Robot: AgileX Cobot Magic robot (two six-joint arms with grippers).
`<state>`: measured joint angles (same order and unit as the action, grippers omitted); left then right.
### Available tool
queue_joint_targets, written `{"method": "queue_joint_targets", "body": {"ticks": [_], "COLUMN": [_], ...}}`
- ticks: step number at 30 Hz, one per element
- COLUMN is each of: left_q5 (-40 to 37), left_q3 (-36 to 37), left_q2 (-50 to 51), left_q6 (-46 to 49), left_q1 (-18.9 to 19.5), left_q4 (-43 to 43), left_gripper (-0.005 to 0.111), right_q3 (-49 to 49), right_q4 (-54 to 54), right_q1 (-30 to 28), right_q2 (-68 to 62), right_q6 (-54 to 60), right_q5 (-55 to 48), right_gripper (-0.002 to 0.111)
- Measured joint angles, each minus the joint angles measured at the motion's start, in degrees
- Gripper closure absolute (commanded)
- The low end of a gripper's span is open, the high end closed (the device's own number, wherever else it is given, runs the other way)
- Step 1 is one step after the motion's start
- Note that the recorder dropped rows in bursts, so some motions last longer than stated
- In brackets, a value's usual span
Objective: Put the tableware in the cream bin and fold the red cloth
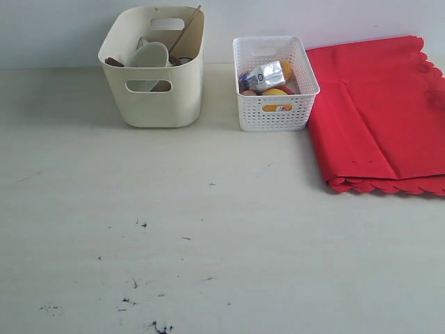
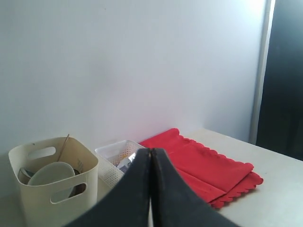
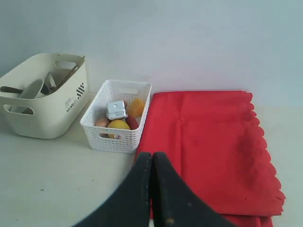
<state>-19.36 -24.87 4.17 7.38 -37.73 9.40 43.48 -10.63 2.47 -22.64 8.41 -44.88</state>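
My left claw (image 2: 150, 156) and right claw (image 3: 152, 156) are pressed shut, the 2 holding nothing. The red cloth (image 3: 208, 142) lies doubled on the table (image 3: 47, 179) just ahead of my right claw. It looks soft and limp, best pinched at a corner, while the bowl (image 2: 49, 174) sits in the cream bin (image 2: 35, 201) beyond my left claw.

Even soft daylight; faint shadows; slight blur, washed-out.

Containers: 1 cream bin (image 1: 163, 104), 1 white lattice basket (image 1: 274, 115). 1 red cloth (image 1: 375, 111). In the bin: 1 pale bowl (image 1: 149, 56), 1 thin wooden stick (image 1: 186, 26); other pieces too hidden to count. In the basket: 1 milk carton (image 1: 264, 75), 2 yellow-orange food pieces (image 3: 118, 125) (image 3: 136, 108), 1 pinkish egg (image 3: 102, 123).
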Motion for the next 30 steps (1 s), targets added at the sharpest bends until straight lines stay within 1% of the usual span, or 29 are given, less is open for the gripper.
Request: {"method": "queue_joint_targets", "body": {"ticks": [7,13,21,30], "left_q5": [0.36,0.36,0.36,0.47], "left_q3": [0.00,0.00,0.00,0.39], "left_q2": [-1.90,-1.90,-1.90,-1.90], "left_q6": [0.00,0.11,0.21,0.21], "left_q1": [0.00,0.00,0.00,0.00], "left_q4": [0.00,0.00,0.00,0.00], "left_gripper": [0.107,0.107,0.107,0.107], "right_q3": [-8.28,-11.42,-12.05,-12.05], "right_q4": [-0.22,-0.33,-2.49,-2.69], "right_q1": [0.13,0.13,0.13,0.13], "right_q2": [9.95,15.83,20.16,20.54], "right_q6": [0.00,0.00,0.00,0.00], "right_q5": [3.94,5.42,1.18,0.74], "right_gripper": [0.108,0.108,0.108,0.108]}}
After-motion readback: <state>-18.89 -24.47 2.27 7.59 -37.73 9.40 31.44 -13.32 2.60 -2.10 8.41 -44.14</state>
